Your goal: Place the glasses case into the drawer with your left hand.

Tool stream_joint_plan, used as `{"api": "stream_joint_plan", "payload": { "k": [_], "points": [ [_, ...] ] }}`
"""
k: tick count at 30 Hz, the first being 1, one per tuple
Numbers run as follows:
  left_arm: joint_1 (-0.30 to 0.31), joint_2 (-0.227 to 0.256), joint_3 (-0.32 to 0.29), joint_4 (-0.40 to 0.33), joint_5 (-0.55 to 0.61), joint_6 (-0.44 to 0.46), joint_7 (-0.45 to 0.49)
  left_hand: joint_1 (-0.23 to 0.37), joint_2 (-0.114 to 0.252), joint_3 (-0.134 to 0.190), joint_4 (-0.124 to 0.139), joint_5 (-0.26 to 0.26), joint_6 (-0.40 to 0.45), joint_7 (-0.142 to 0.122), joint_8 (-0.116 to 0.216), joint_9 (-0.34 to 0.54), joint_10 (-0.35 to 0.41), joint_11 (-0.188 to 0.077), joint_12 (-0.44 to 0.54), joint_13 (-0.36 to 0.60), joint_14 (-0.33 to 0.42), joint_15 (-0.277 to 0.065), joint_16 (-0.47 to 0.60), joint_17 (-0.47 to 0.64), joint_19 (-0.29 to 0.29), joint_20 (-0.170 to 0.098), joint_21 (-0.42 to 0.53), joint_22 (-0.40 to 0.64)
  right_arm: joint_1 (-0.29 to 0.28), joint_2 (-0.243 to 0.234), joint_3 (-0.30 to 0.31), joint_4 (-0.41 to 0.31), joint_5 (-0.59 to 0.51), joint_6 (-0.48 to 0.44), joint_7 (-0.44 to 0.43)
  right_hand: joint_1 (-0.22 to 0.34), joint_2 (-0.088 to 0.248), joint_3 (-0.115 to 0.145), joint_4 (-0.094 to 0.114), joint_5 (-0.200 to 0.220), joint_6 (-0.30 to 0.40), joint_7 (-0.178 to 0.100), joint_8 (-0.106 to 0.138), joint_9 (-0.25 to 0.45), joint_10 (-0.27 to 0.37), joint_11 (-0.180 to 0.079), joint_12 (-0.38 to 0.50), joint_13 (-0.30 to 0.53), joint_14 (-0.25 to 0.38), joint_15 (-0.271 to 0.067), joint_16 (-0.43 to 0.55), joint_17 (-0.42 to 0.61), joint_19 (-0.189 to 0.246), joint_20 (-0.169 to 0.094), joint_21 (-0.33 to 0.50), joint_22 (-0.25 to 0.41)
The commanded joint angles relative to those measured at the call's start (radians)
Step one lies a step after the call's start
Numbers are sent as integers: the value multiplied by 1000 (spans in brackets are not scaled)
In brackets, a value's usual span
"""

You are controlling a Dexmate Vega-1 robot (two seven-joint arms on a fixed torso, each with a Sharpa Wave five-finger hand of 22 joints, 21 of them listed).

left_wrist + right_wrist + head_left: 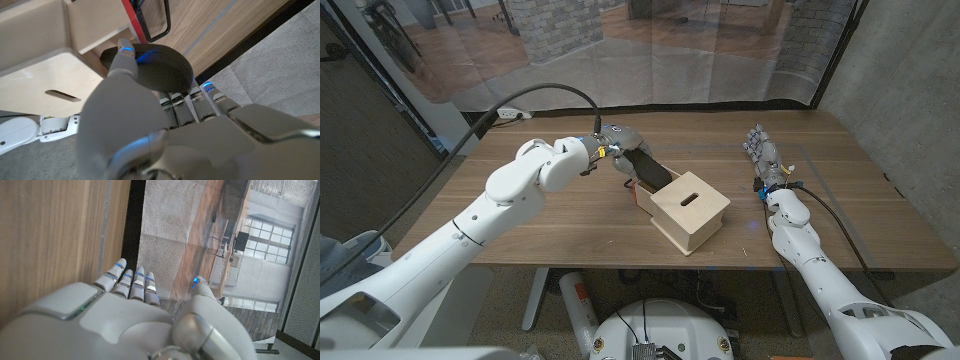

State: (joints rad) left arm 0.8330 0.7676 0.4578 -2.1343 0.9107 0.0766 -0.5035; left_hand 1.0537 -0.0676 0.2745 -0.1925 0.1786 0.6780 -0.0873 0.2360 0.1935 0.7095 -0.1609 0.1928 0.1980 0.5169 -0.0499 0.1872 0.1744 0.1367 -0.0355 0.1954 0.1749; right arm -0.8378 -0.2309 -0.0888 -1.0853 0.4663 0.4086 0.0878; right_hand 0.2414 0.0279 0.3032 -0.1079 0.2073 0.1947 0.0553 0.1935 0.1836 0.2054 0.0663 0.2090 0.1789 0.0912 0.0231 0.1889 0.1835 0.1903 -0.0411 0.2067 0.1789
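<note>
My left hand grips a dark oval glasses case and holds it tilted over the open drawer of a pale wooden box at the table's middle. In the left wrist view the case sits between the thumb and the fingers of my left hand, just beside the wooden box; the drawer's red edge shows beyond it. My right hand is held above the table at the right, fingers straight and apart, holding nothing.
The wooden box has a slot in its top. A black cable runs over the table's back left. The table's far edge lies close beyond my right hand. A curtain printed with a room scene hangs behind the table.
</note>
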Motion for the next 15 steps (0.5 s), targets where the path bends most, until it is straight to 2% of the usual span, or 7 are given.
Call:
{"api": "stream_joint_plan", "payload": {
  "k": [1,15],
  "points": [
    [-28,-16,24,31,3,-24,-19,73,92,64,72,10,75,-74,-6,3,43,-55,-5,4,-11,-121,-5,6,-10,-19,-4,1,0,4,3,6,3,1,-1,0,10,1,-3,2,1,0,1,5,4,-7,-2,3,6,-2,-1,3,7,-7,-2,5],
    [-33,-30,35,56,-7,-37,-7,54,82,54,79,13,47,-69,-18,3,15,-55,-9,4,-33,-112,-5,7,-21,-16,-4,1,2,7,8,21,7,8,4,1,11,1,-3,2,1,0,1,5,6,-8,-1,3,5,-2,-2,3,8,-7,-2,5]
  ]
}}
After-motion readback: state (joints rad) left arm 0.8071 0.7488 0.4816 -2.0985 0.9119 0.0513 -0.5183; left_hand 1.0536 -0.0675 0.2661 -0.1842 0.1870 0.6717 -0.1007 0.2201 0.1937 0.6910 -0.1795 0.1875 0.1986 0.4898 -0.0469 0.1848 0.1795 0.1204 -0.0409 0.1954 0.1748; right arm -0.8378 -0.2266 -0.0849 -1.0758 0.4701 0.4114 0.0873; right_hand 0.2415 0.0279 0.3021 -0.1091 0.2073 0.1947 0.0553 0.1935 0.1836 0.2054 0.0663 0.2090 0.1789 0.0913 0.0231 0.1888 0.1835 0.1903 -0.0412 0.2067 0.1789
